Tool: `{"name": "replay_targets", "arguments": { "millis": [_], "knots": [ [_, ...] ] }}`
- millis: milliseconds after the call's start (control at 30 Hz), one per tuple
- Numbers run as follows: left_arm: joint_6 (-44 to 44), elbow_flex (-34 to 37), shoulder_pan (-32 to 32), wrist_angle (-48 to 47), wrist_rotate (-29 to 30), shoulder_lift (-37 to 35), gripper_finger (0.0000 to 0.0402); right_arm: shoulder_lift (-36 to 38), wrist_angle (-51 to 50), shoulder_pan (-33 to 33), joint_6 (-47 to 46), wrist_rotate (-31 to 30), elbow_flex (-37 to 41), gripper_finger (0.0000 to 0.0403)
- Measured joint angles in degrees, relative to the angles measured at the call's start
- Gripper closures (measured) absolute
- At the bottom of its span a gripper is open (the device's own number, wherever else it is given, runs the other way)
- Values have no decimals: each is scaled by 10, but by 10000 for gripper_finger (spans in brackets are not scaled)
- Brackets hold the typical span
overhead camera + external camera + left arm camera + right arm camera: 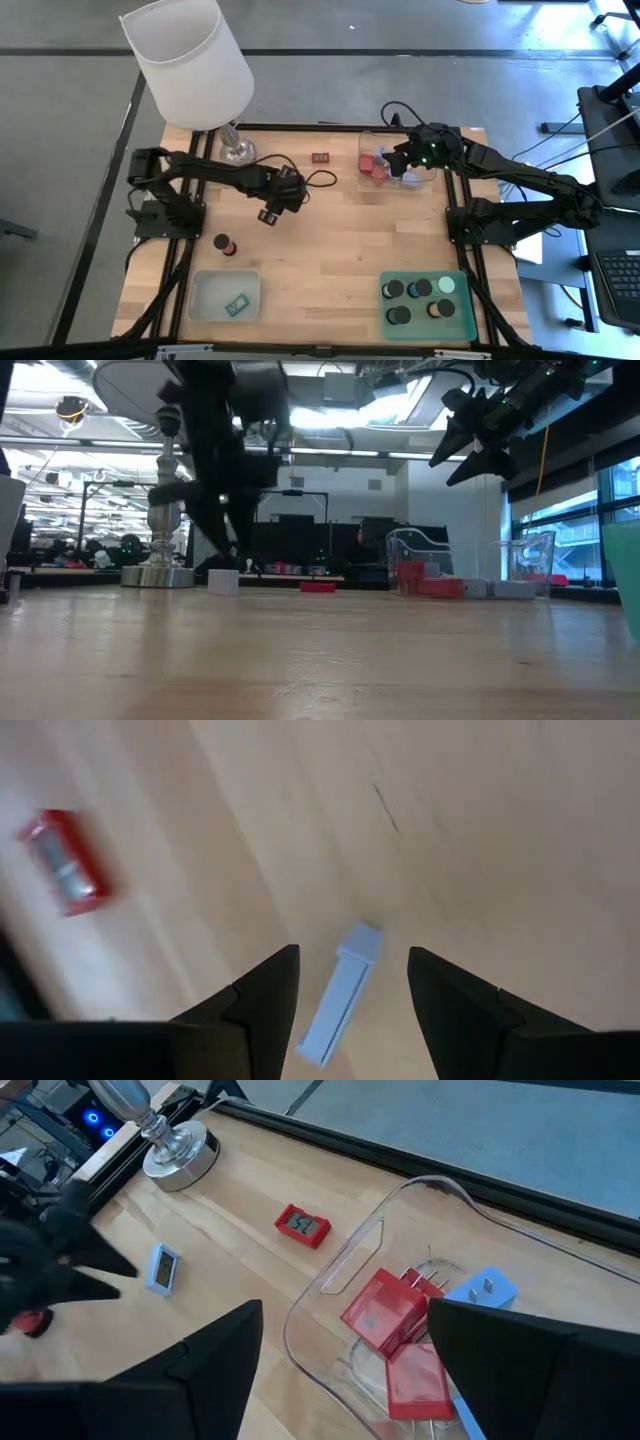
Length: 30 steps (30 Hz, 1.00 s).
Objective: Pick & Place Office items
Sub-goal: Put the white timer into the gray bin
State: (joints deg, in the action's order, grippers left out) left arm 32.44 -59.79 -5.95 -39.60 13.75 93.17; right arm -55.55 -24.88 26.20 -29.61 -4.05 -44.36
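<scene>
While the large white-shaded lamp (190,60) fills the high view's upper left, the clear plastic tray (400,1260) at upper centre-right holds chunky red plug blocks (385,1315) and lilac-blue blocks (485,1292). The right gripper (405,158) hangs above it, jaws parted and empty. Left of centre, the left gripper (350,985) hovers with jaws narrowly apart, empty, over a small pale-blue rectangular piece (342,990) on the wood. A small red clock-like piece (302,1226) lies beside the tray.
</scene>
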Motion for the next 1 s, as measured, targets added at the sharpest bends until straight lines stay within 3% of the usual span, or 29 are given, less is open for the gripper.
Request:
{"name": "replay_targets", "arguments": {
  "millis": [300,467,633,800,1000],
  "knots": [
    [93,0,-49,0,-30,73,217,0,0,0,-2,4,0,117],
    [102,0,-65,0,-31,89,220,0,0,0,-1,4,0,117],
    [85,0,-65,-2,-27,88,272,0,0,0,-1,4,0,117],
    [12,-17,-60,-40,-30,87,352,0,0,0,-1,5,0,117],
    [-147,-81,-47,-116,-49,76,358,0,0,0,-1,4,0,117]
  ]
}}
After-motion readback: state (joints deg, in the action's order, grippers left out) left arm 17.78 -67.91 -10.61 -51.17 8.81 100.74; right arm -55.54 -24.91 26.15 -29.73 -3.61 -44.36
